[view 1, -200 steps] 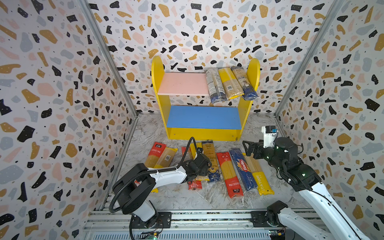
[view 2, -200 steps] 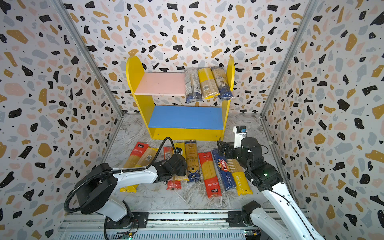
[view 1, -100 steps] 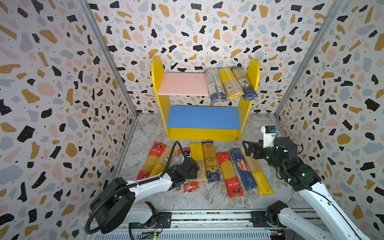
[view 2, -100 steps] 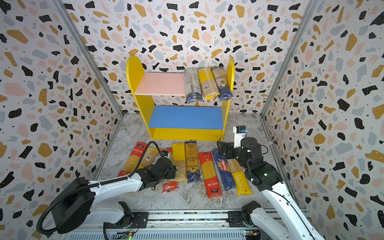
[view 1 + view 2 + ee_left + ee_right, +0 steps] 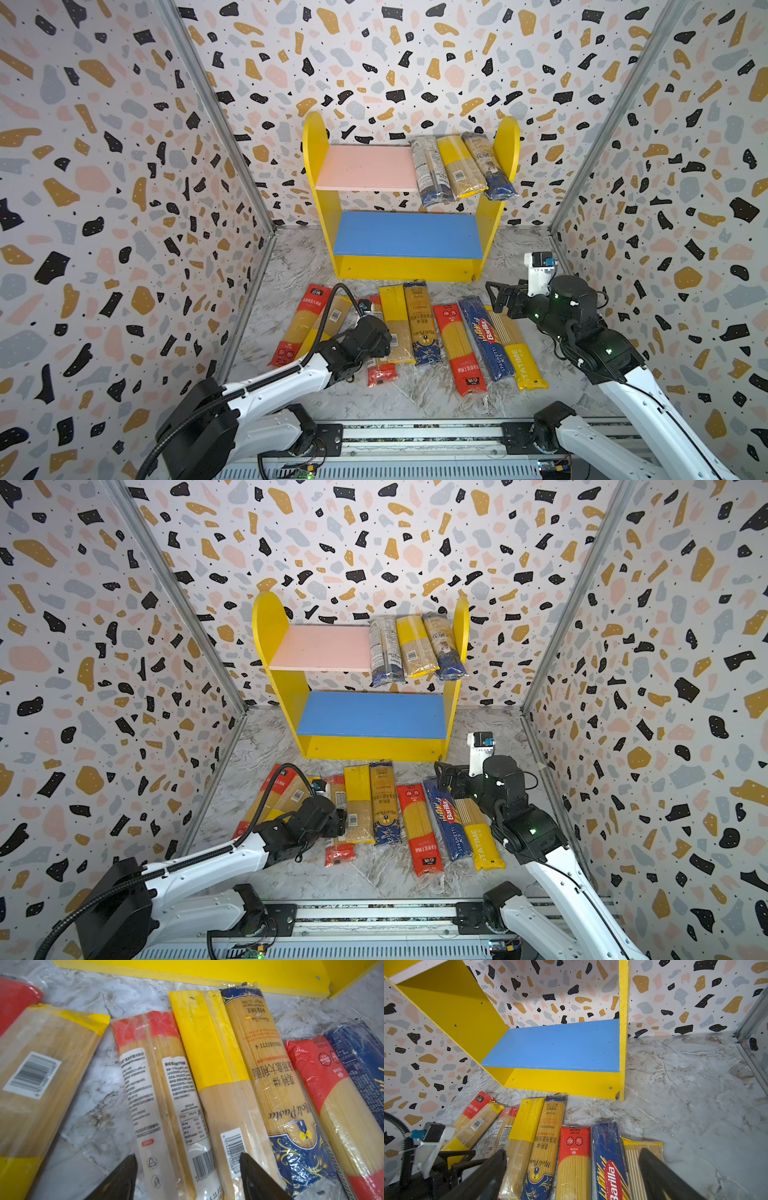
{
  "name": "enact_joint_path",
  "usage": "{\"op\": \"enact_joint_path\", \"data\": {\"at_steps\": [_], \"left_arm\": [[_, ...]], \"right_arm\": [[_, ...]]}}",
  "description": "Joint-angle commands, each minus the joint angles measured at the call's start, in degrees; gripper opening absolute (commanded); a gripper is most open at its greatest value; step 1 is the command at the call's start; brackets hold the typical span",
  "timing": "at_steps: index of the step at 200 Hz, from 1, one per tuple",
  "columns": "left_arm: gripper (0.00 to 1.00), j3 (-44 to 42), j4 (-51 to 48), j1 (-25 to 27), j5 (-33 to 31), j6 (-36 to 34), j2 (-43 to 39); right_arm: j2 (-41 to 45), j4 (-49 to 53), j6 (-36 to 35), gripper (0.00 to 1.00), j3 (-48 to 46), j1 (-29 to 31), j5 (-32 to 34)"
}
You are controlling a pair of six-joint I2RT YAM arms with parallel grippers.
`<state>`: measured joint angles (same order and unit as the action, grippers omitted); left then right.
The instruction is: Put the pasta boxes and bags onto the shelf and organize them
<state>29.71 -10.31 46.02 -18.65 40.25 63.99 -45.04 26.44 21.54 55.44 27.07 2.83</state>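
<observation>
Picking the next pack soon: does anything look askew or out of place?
The three packs on the pink upper board overhang its front edge. On the floor, the red-topped pack and the yellow-ended pack at the far left lie slanted, not parallel to the rest. Nothing looks torn or spilled.

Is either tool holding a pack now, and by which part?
Nothing is held. The left tool stands open astride the red-ended pack; the right tool is open and empty.
</observation>
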Motion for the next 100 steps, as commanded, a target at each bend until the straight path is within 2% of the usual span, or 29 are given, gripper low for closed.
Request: {"op": "enact_joint_path", "data": {"at_steps": [1, 50, 100], "left_arm": [[0.77, -3.8, -2.4, 0.3, -1.0, 3.2, -1.6], [0.77, -6.3, 0.7, 1.5, 1.4, 5.0, 1.2], [0.77, -3.3, 2.5, 4.2, 1.2, 5.1, 8.4]], "right_arm": [[0.1, -1.0, -0.3, 0.99, -0.1, 0.0, -0.6], [0.3, -1.2, -0.3, 0.99, -0.3, 0.0, -1.0], [1.1, -0.4, -0.8, 0.99, -0.4, -0.1, -0.3]]}}
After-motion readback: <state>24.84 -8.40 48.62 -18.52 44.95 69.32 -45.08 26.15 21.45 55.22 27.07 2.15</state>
